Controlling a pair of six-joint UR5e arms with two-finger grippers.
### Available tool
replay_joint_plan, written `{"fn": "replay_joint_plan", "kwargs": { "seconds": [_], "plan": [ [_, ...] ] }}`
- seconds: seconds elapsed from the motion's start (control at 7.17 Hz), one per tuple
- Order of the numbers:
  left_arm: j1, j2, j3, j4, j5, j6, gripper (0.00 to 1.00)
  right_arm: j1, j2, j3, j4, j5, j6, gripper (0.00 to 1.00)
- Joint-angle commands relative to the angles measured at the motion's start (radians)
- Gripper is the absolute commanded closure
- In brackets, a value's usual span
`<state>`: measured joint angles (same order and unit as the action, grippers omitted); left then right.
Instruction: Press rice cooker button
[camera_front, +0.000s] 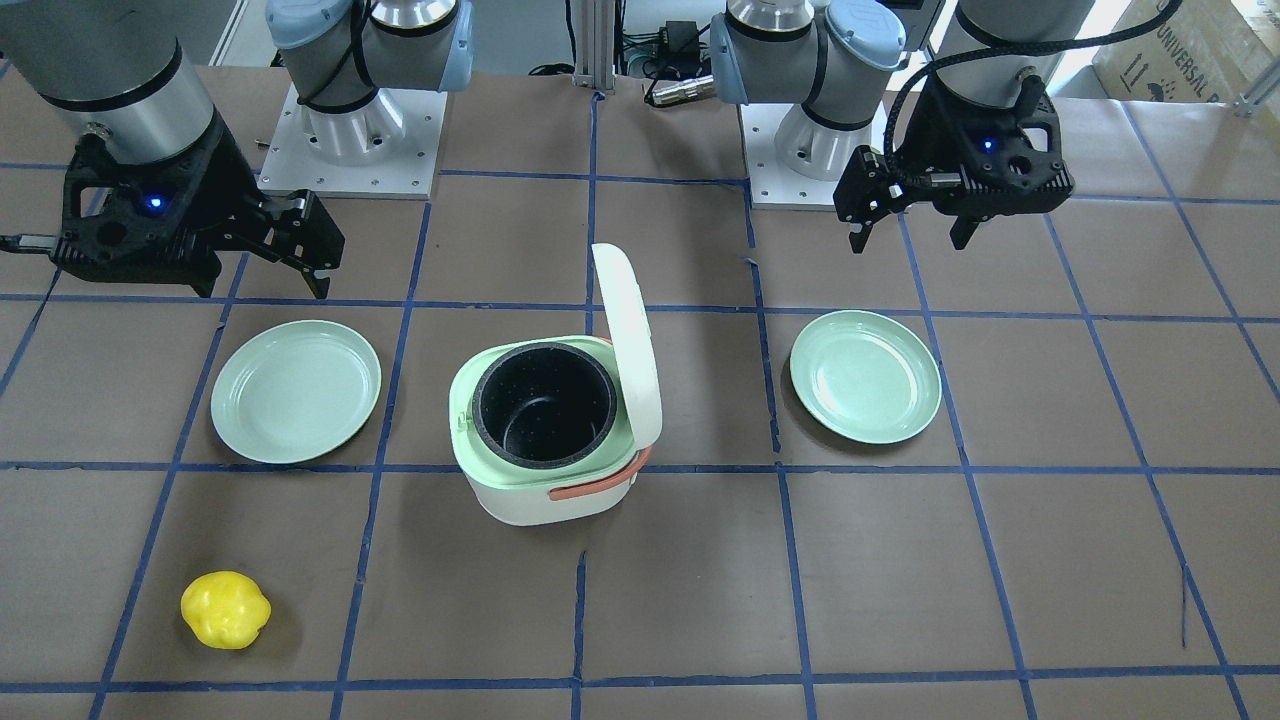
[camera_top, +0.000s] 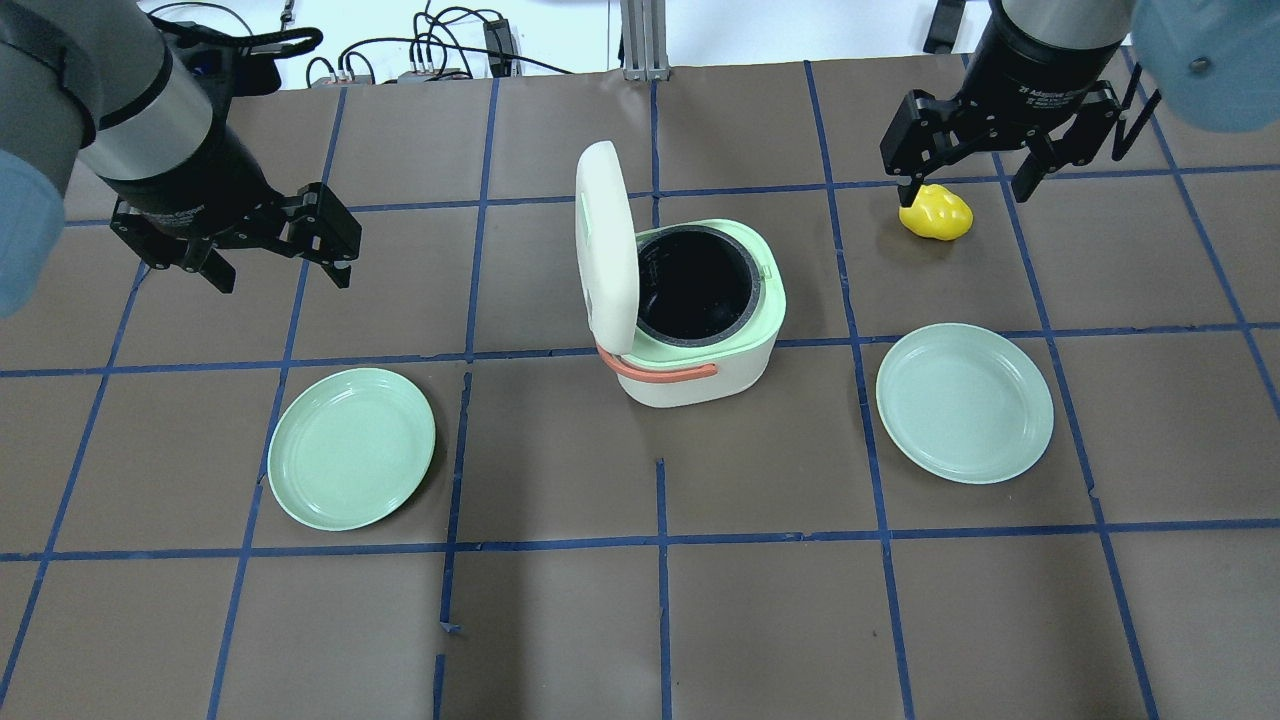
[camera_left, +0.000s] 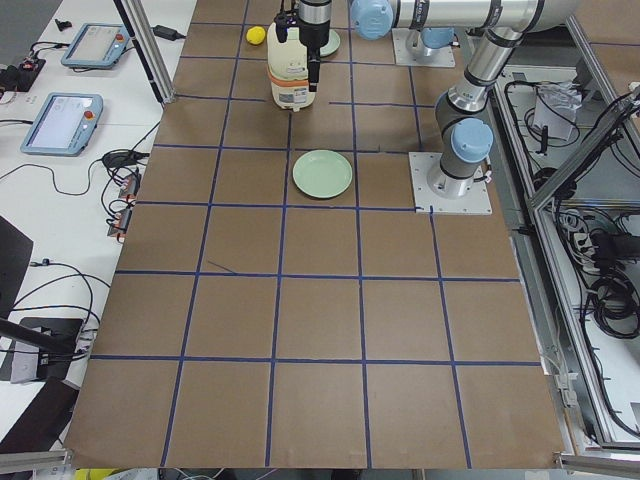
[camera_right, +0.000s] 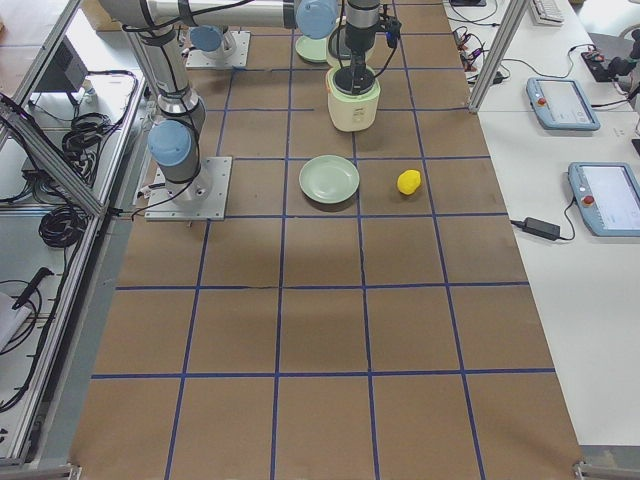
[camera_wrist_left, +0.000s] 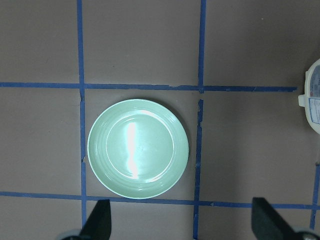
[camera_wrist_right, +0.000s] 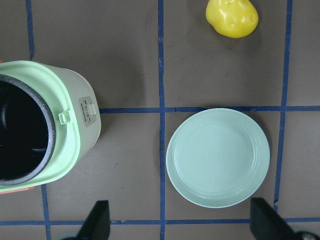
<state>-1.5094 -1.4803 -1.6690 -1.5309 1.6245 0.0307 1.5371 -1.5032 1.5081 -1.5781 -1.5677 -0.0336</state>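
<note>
The rice cooker (camera_top: 700, 375) stands at the table's middle, white with a pale green top, an orange handle and a black inner pot. Its lid (camera_top: 605, 245) stands open and upright. A small latch tab (camera_wrist_right: 63, 117) shows on its green rim and a label on its white side in the right wrist view. My left gripper (camera_top: 280, 272) is open and empty, held high to the cooker's left. My right gripper (camera_top: 965, 190) is open and empty, held high to the cooker's right. Both are well clear of the cooker (camera_front: 545, 490). In the front view the left gripper (camera_front: 910, 240) is on the right, the right gripper (camera_front: 265, 275) on the left.
One pale green plate (camera_top: 350, 447) lies left of the cooker and shows under my left gripper (camera_wrist_left: 137, 148). Another plate (camera_top: 965, 402) lies to the cooker's right. A yellow toy fruit (camera_top: 935, 212) lies at the far right, beyond that plate. The brown table has a blue tape grid.
</note>
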Motion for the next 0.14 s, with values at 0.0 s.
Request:
{"fn": "replay_joint_plan", "kwargs": {
  "seconds": [0.0],
  "plan": [
    [0.0,0.0,0.0,0.0,0.0,0.0,0.0,0.0,-0.002,0.003,-0.007,0.002,0.0,0.01]
  ]
}}
